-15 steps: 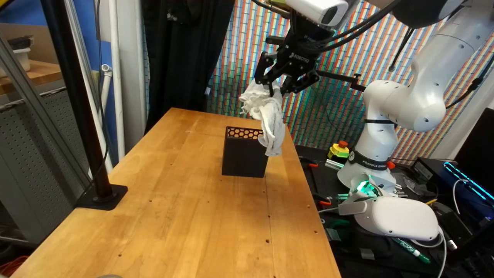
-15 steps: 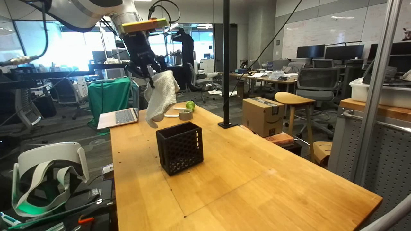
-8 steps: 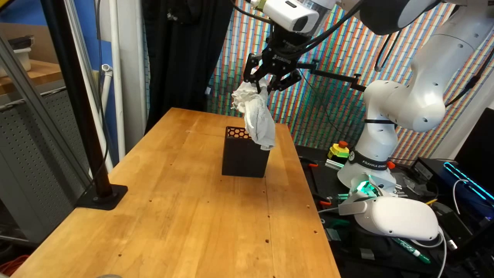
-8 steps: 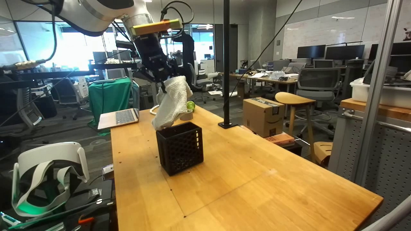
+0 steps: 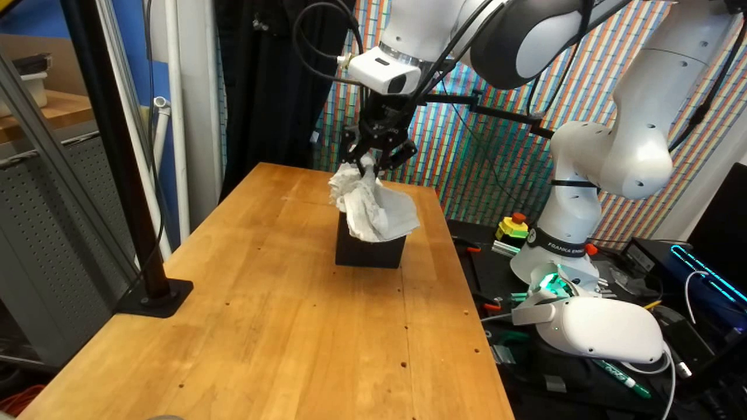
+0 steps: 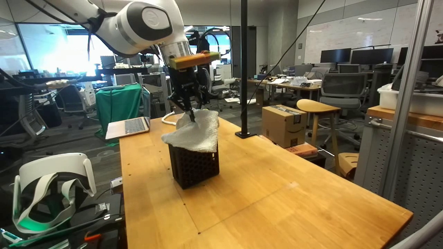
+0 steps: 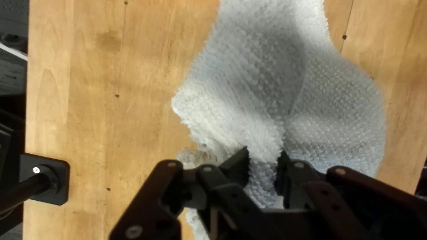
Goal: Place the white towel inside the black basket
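Note:
The white towel [image 5: 379, 213] is bunched over the top of the black basket [image 5: 369, 252] and drapes past its rim in both exterior views. The basket stands upright on the wooden table, and its opening is hidden under the towel [image 6: 195, 136]. Only the lower walls of the basket [image 6: 195, 167] show. My gripper [image 5: 366, 170] is above the basket, pointing down, shut on a fold of the towel. In the wrist view, the fold of towel [image 7: 257, 76] is pinched between the fingertips [image 7: 264, 155]. The basket is hidden in the wrist view.
A black pole on a base plate [image 5: 154, 298] stands at the table edge. A laptop [image 6: 128, 128] and a white cable [image 6: 168, 119] lie at the table's far end. A white headset [image 5: 601, 329] is beside the table near the robot base.
My gripper has moved sideways over the basket and come down with the towel. The towel, which hung beside and above the basket, now rests folded on its rim. The basket has not moved.

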Motion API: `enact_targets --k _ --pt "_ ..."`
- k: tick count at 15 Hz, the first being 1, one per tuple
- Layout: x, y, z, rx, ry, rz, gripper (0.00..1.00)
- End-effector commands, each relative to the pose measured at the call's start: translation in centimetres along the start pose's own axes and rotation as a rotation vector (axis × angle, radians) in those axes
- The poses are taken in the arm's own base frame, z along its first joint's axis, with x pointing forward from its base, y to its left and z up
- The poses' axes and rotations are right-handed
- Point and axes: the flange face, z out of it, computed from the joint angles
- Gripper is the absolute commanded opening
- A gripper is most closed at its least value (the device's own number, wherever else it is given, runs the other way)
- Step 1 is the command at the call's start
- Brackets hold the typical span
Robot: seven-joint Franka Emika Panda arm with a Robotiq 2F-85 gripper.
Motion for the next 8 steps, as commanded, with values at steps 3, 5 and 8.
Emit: enact_targets --k 3,5,8 --pt "1.4 1.1 4.0 0.048 0.118 -0.033 0.17" --pt "2.1 0.9 5.0 0.062 0.148 -0.041 0.17" --pt "2.6 0.7 5.2 0.071 0.184 -0.04 0.16"
